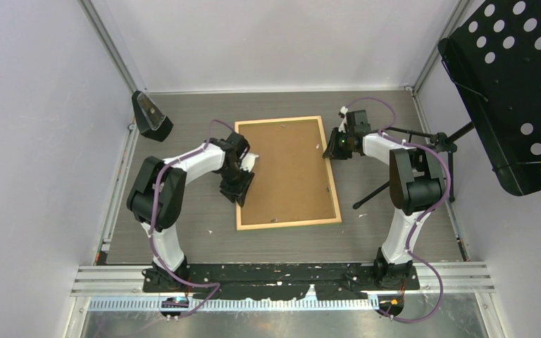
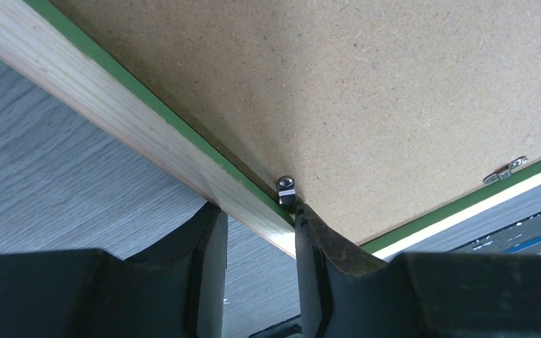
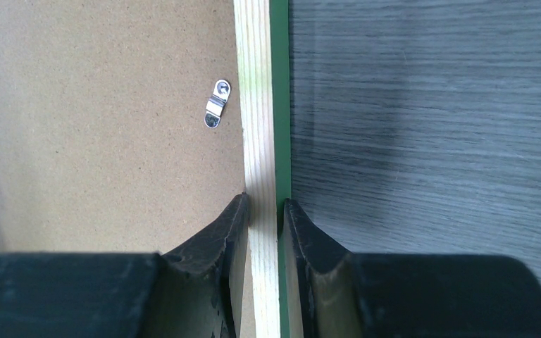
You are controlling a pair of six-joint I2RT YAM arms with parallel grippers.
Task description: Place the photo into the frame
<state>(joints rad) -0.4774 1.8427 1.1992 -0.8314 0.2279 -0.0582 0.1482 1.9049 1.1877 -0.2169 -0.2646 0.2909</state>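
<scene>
Right gripper point(image 3: 264, 204) first: it's nearly closed and clamped on the right rail of the frame point(image 1: 289, 224), one finger on the inner edge and one on the outer, no gap either side. Left gripper point(image 2: 257, 215) straddles the left rail, with a finger just beside each edge. Its jaws are only narrowly apart, but from this angle we can't tell if it's actually pinching the wood or just hugging it.

The frame lies flat in the middle of the table point(image 1: 366, 239), wood back up and green face down. You only see the green as a thin line along the edges. The backing point(image 1: 285, 169) sits inside it. There's a small metal clip point(image 2: 287, 189) right by the left gripper's inner finger and another one near the right gripper.

Our guess on why it's held like this: one arm on each long side keeps a big thin frame from twisting or sliding, so this looks like a setup for lifting or flipping it, or for pinning it down.

The photo is nowhere in sight. It could be under the backing already, but we honestly can't tell.

Further out there's a black perforated stand point(image 1: 514, 91) on the right and a black wedge point(image 1: 151, 116) in the far left corner.

Writing or logos: none that we can read anywhere.
</scene>
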